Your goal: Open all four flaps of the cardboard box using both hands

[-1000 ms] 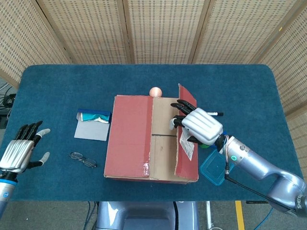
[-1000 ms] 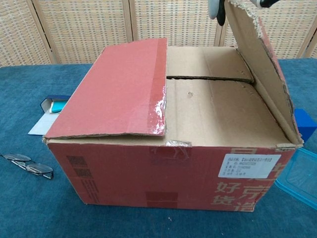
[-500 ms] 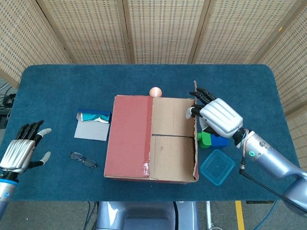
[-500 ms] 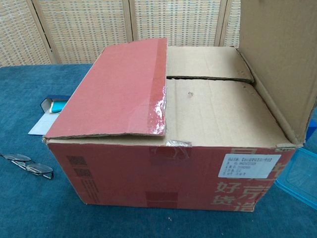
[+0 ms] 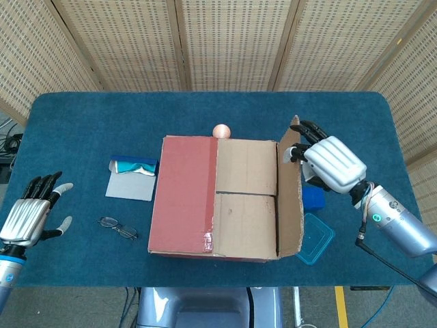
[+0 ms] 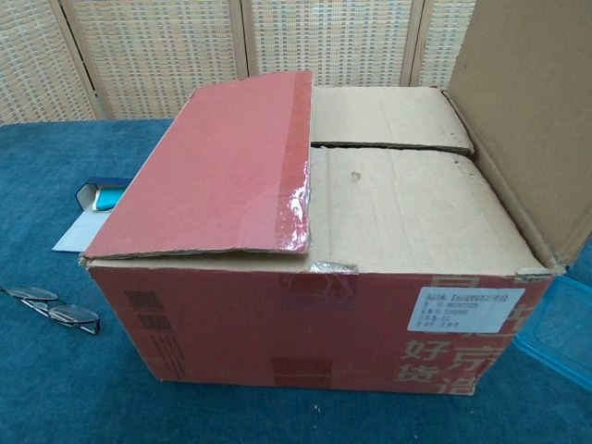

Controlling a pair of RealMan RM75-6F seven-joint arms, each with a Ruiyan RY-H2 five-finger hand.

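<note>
At the middle of the dark blue cloth-covered table (image 5: 355,123) sits the big red-and-brown cardboard box (image 5: 215,198), my landmark for everything else. Its right outer flap (image 5: 289,191) is swung up and tipped outward past upright, brown inside showing; its left outer flap (image 5: 184,195), red and taped along one edge, lies flat over the top, its long axis running front to back, and the two brown inner flaps (image 5: 246,195) lie closed with their seam crossing between them. My right hand (image 5: 331,164) is just right of the box, back of the hand up, nearly closed and gripping the raised flap's far upper edge, thumb on the inside and fingers over the outside. My left hand (image 5: 31,215) hangs well to the left of the box near the table's edge, fingers loosely spread and empty. The flat red flap lies to the right of that hand and is nearer to it than to my right, so I judge it falls to my left hand to reach across and lift its taped free edge.
</note>
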